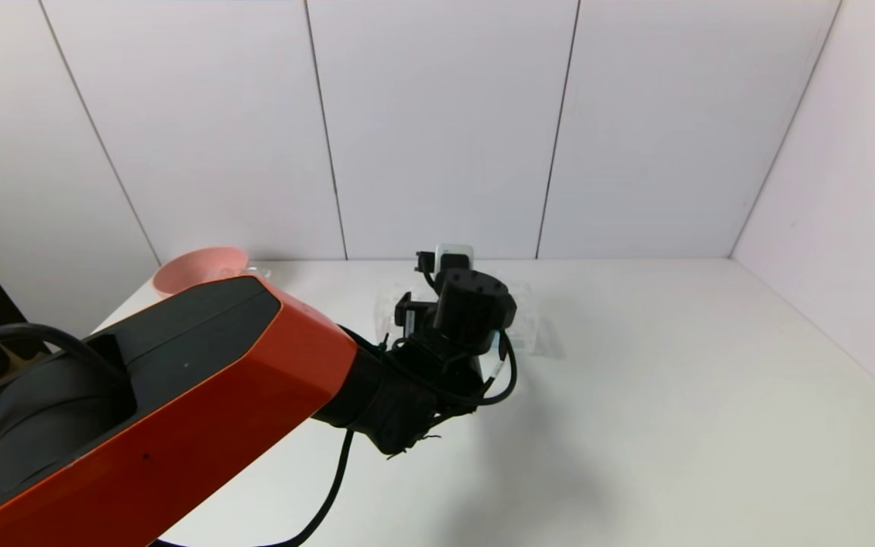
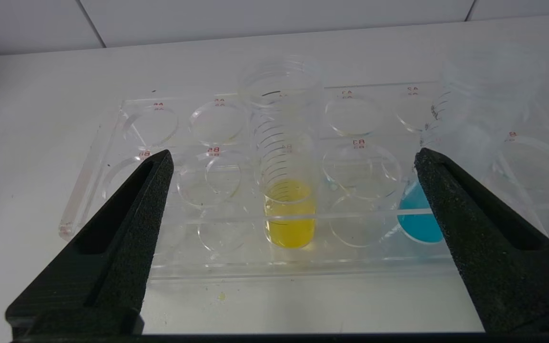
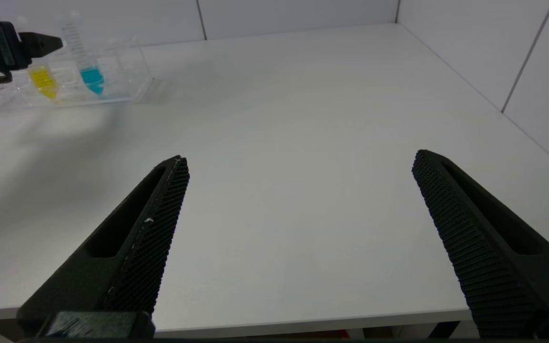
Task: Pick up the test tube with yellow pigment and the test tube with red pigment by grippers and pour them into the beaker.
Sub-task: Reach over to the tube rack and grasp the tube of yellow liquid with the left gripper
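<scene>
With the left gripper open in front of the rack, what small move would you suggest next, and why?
Probably ease the left gripper forward until its open fingers flank the test tube with yellow pigment, then close. That tube stands upright in the clear rack, centred between the fingers but beyond their tips. The blue tube sits close to one finger, so go straight. The right gripper waits open over the bare table.

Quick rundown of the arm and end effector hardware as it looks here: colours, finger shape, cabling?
The left arm has an orange-red shell with black panels and black joints; loose black cables loop around its wrist, which carries a small white-grey box. The left end effector has two black, wedge-shaped fingers with a slot along each and grainy pads. The right end effector matches, with fine cross-hatched pads. No legible markings.
</scene>
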Controlling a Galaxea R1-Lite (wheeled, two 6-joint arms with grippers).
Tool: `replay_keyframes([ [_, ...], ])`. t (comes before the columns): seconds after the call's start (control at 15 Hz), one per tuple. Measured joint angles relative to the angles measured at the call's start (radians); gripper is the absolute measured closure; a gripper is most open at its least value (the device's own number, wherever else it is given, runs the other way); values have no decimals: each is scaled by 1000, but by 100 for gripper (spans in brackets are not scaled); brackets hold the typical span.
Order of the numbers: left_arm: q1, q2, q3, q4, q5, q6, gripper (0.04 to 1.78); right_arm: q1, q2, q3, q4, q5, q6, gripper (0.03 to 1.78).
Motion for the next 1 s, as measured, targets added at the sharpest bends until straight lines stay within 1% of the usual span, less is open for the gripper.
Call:
replay_keyframes([
  [0.53,37,61,-114,0,0,37,6,0,0,0,0,0,0,10],
  [0.8,49,85,-140,1,0,40,6,0,0,0,0,0,0,10],
  [0.93,50,88,-142,1,0,39,15,0,0,0,0,0,0,10],
  [1.0,50,89,-142,1,0,39,23,0,0,0,0,0,0,10],
])
